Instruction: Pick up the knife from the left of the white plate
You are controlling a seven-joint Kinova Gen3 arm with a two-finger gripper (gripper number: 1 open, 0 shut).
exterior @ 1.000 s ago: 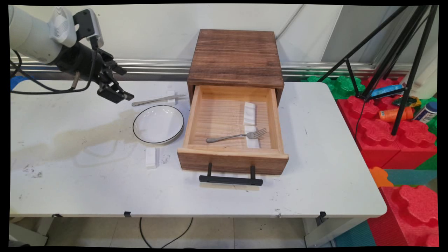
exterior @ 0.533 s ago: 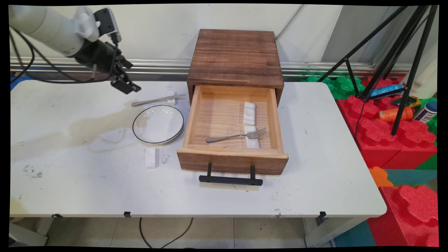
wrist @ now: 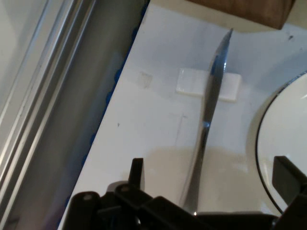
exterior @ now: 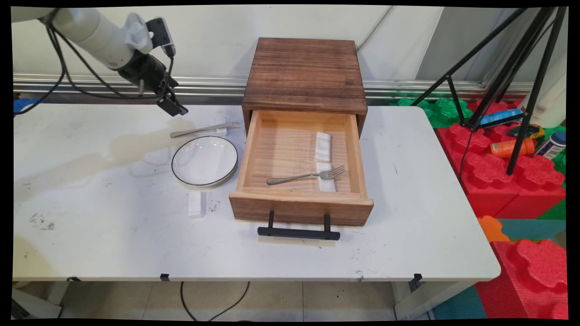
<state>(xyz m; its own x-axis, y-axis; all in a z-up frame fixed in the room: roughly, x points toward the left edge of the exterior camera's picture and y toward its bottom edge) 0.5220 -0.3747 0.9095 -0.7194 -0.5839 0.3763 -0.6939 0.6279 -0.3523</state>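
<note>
My gripper (exterior: 174,107) hangs open over the table's back left, just left of and above a metal knife (exterior: 204,129). The knife's blade end rests on a small white block (exterior: 221,127). In the hand view the knife (wrist: 207,124) runs up between my two spread fingers (wrist: 137,172), crossing the white block (wrist: 192,82), and nothing is held. A white plate with a dark rim (exterior: 205,160) lies just in front of the knife; its edge (wrist: 261,143) shows at the hand view's right.
A wooden cabinet (exterior: 306,74) stands at the back, its drawer (exterior: 300,206) pulled out. Inside lie a fork (exterior: 308,175) and two white blocks (exterior: 322,147). Another white block (exterior: 195,203) lies in front of the plate. A black tripod (exterior: 521,90) and red foam blocks (exterior: 512,181) stand at the right.
The gripper has moved right and toward the back of the table, closer to the knife. Everything on the table has stayed where it was.
</note>
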